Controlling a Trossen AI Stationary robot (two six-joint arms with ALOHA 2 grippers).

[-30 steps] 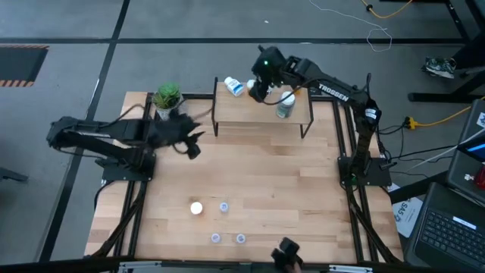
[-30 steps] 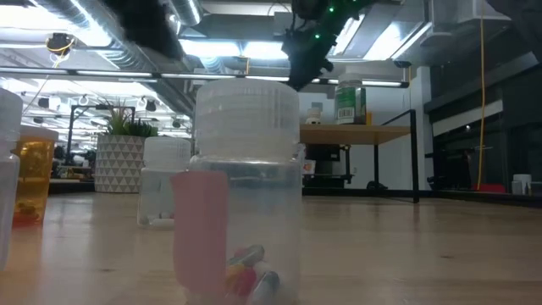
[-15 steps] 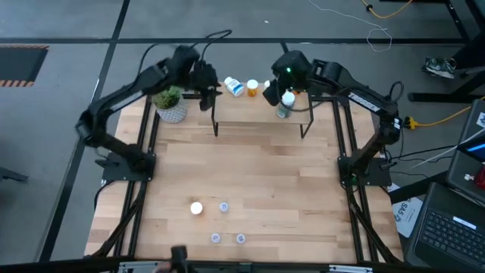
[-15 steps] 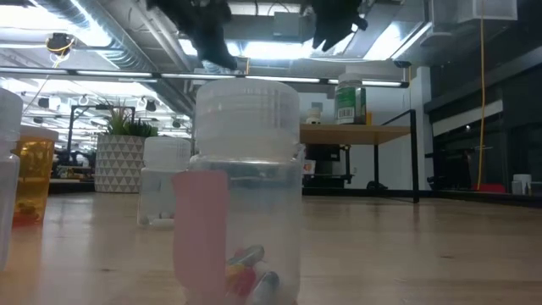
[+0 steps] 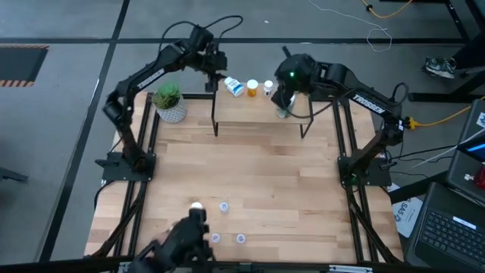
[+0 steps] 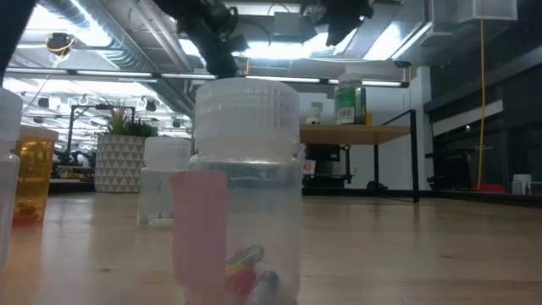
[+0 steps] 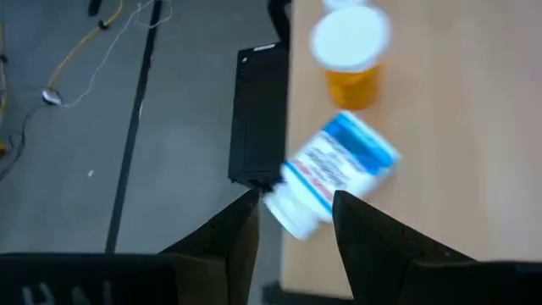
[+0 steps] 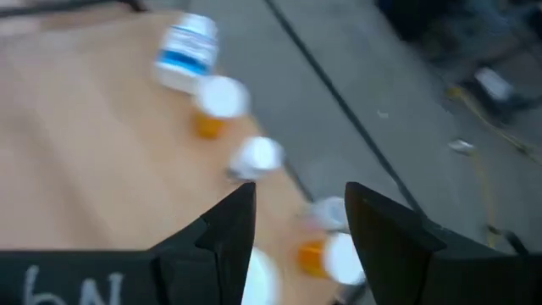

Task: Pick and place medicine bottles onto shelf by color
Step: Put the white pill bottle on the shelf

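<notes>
The shelf (image 5: 261, 114) stands at the table's far edge. On it lie a white, blue-labelled bottle on its side (image 5: 233, 86), an upright orange bottle (image 5: 252, 87), a white one (image 5: 267, 87) and a greenish one (image 5: 284, 111). My left gripper (image 7: 292, 224) is open above the shelf's left end, its fingers on either side of the blue-labelled bottle's (image 7: 334, 174) cap end, without visible touch. My right gripper (image 8: 296, 229) hovers open above the shelf's right part. A white-capped bottle (image 5: 196, 207) and tiny clear ones (image 5: 223, 206) stand near the table's near edge.
A green plant in a white pot (image 5: 170, 102) stands left of the shelf. A dark blurred shape (image 5: 182, 239) reaches over the near edge beside the small bottles. In the low view a clear bottle (image 6: 241, 186) fills the foreground. The table's middle (image 5: 250, 167) is bare wood.
My left arm has swung from the table's left side up and toward the far edge, ending over the shelf's left end. My right gripper has drifted toward the right above the shelf. The dark shape at the near edge has moved left.
</notes>
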